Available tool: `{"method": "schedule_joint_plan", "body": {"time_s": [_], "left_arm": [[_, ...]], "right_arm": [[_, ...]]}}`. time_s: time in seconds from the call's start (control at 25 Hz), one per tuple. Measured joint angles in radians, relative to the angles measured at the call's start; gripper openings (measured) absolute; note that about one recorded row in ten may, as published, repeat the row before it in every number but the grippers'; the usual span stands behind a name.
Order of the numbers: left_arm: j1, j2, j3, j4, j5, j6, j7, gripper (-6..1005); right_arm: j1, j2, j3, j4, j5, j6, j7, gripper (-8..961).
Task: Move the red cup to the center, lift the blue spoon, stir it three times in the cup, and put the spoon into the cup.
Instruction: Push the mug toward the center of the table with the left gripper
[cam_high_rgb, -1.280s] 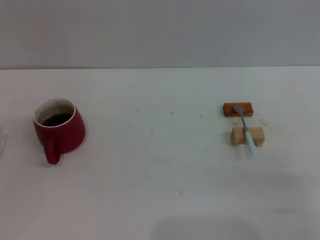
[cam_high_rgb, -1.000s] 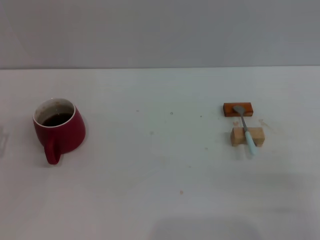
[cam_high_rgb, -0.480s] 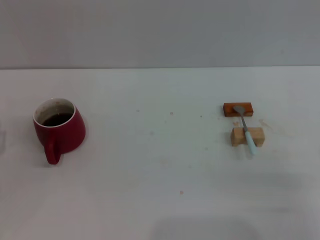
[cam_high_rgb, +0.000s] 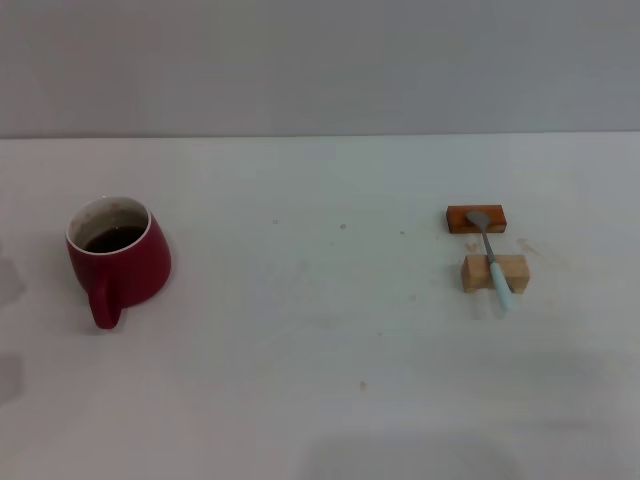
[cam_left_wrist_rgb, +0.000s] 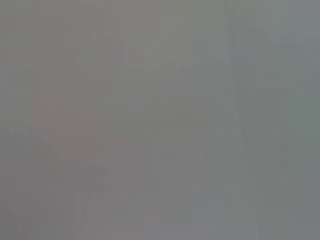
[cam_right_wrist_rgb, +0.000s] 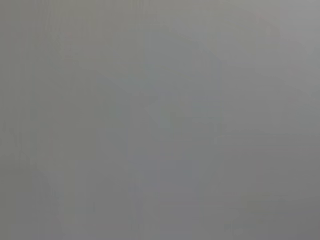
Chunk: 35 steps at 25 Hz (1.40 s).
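**Red cup and blue spoon at rest on the table**

The red cup (cam_high_rgb: 117, 260) stands upright at the left side of the white table (cam_high_rgb: 320, 350). It is squat and rounded, white inside, holds dark liquid, and its loop handle points toward the robot. Well apart, at the right, the blue spoon (cam_high_rgb: 491, 258) lies across two wooden blocks: its grey bowl rests on the orange-brown block (cam_high_rgb: 476, 218) and its pale blue handle crosses the tan block (cam_high_rgb: 495, 272), the tip overhanging toward the robot. Only the head view shows these objects; both wrist views show a uniform grey field. Neither gripper appears in any view, so their jaw positions cannot be told.
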Motion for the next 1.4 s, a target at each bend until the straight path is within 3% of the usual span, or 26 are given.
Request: {"method": "schedule_joint_plan", "body": {"time_s": [0.48, 0.96, 1.4], "left_arm": [[-0.043, 0.005, 0.009, 0.014, 0.031, -0.073, 0.182, -2], [-0.092, 0.006, 0.011, 0.028, 0.18, -0.164, 0.381, 8], [-0.103, 0.007, 0.017, 0.034, 0.252, -0.184, 0.4, 18]], "right_arm": [[-0.002, 0.0, 0.0, 0.0, 0.0, -0.005, 0.0, 715], [-0.003, 0.0, -0.004, 0.0, 0.0, -0.016, 0.001, 718], [-0.01, 0.0, -0.012, 0.0, 0.0, -0.016, 0.001, 721]]}}
